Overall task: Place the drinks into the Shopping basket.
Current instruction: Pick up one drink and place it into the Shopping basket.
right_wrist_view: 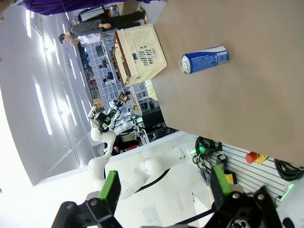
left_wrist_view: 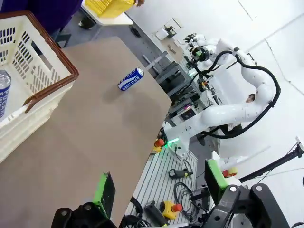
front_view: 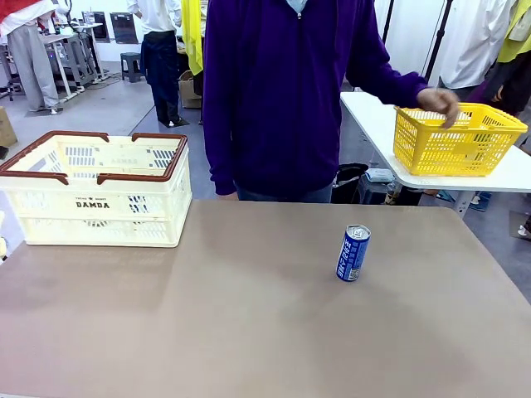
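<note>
One of the drinks, a blue can (front_view: 353,253) with white lettering, stands upright on the brown table right of centre; it also shows in the wrist views (left_wrist_view: 131,79) (right_wrist_view: 204,59). The Shopping basket (front_view: 96,201), cream with a brown rim and "DAMDA" on its side, sits at the table's far left (left_wrist_view: 52,47) (right_wrist_view: 140,54). Part of a second blue can (left_wrist_view: 3,92) shows at the left wrist picture's edge, seemingly inside the basket. My left gripper (left_wrist_view: 159,187) and my right gripper (right_wrist_view: 165,187) are both open and hold nothing, well back from the can.
A person in a purple top (front_view: 282,99) stands at the far edge, one hand (front_view: 440,104) on a yellow mesh basket (front_view: 456,138) on a white side table. The brown tabletop (front_view: 249,315) lies bare between can and basket.
</note>
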`<state>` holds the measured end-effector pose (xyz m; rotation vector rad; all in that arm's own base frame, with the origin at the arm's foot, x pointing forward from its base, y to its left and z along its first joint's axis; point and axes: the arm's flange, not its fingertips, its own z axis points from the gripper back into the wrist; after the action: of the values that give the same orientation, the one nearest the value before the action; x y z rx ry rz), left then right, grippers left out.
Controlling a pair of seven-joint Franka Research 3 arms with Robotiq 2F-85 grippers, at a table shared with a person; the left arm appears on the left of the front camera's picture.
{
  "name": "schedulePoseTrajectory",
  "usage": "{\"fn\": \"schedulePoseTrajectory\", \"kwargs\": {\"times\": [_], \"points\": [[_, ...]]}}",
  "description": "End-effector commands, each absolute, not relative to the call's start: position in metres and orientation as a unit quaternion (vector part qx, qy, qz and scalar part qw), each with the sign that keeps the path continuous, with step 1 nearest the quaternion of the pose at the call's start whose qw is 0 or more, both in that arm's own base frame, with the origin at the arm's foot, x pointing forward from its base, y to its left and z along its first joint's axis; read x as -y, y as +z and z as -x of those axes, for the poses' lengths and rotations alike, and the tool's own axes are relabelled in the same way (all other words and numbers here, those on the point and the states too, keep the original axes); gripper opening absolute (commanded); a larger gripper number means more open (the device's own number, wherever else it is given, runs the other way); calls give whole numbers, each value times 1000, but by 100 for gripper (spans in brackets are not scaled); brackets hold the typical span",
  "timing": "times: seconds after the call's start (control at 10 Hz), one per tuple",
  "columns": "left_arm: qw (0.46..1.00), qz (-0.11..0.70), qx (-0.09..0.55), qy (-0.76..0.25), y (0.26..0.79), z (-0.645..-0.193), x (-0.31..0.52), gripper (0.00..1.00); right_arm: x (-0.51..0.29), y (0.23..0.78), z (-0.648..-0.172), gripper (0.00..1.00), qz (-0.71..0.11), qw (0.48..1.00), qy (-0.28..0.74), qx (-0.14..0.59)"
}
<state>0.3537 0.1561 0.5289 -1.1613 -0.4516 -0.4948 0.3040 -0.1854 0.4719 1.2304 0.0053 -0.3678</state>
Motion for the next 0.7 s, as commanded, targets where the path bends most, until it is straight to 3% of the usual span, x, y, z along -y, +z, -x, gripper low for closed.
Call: {"fn": "schedulePoseTrajectory", "kwargs": {"times": [0.0,0.6], "points": [[787,537,207,-224,526,-350,-155,100,185,476,-303,100,-575,799,-176,-7],[787,537,207,-224,526,-350,-155,100,185,476,-303,100,-575,799,-176,-7]]}}
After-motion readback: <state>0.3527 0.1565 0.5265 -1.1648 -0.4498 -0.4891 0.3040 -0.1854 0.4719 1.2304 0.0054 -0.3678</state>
